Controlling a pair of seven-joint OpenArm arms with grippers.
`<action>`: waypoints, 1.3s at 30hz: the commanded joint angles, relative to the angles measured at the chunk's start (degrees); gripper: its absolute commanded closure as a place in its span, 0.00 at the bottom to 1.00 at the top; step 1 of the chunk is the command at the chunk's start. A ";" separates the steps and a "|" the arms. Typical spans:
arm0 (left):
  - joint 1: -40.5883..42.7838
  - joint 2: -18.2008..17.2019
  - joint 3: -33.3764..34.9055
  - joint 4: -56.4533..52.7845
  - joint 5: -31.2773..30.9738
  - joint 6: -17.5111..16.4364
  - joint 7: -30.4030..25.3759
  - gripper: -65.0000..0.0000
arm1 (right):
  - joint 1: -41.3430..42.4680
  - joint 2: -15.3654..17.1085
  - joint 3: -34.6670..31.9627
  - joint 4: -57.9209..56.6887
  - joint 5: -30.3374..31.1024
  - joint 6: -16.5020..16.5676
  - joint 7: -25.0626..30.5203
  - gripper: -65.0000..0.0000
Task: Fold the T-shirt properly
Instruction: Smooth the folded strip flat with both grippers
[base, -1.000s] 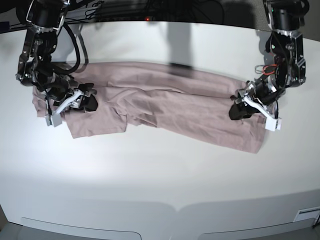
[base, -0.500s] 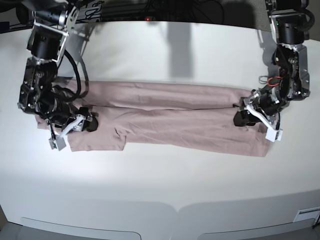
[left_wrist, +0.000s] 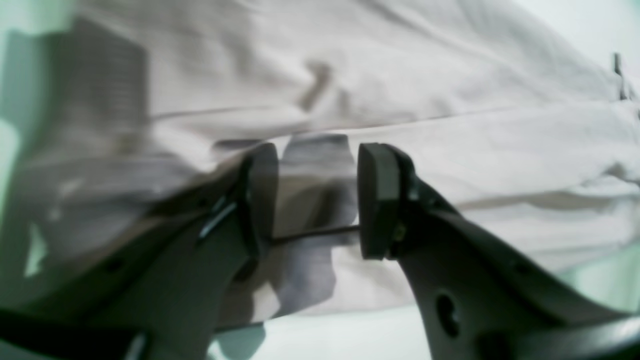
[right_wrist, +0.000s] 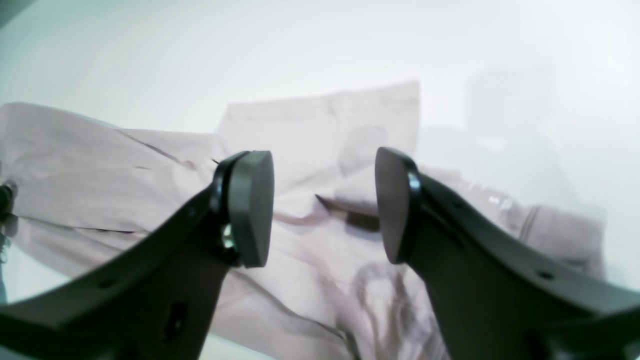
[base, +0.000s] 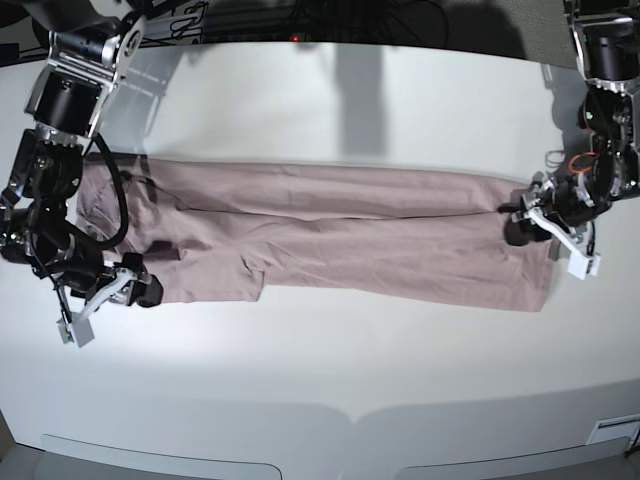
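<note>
Plain dusty-pink cotton T-shirt (base: 340, 235) is lying as a long folded band on the white surface (base: 320, 370); crosswise folds remaining. Left claw (base: 545, 228) and right claw (base: 110, 295) both gaping apart, gripping nothing.

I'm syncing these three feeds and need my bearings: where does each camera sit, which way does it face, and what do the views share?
Base: high, facing down on the white table; the T-shirt lies in a long band, both arms flanking it.
Left wrist: behind the open left gripper, low over the cloth; only its two fingers show.
Right wrist: behind the open right gripper, looking along the shirt; only its fingers show.
Shared: all three show the T-shirt and table; base shows both grippers.
</note>
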 joint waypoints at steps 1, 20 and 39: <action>-1.53 -1.20 -0.35 2.75 -0.57 -0.52 -2.54 0.60 | 1.44 0.94 0.09 2.19 1.64 0.28 1.01 0.49; -1.49 -2.64 -0.35 9.92 16.79 -0.33 -5.70 0.30 | 1.42 0.94 0.09 5.20 4.94 0.28 -0.92 0.49; -17.40 -10.38 -2.32 -21.99 6.08 -10.21 -0.68 0.30 | 1.42 0.92 0.09 5.20 11.19 0.28 -4.81 0.49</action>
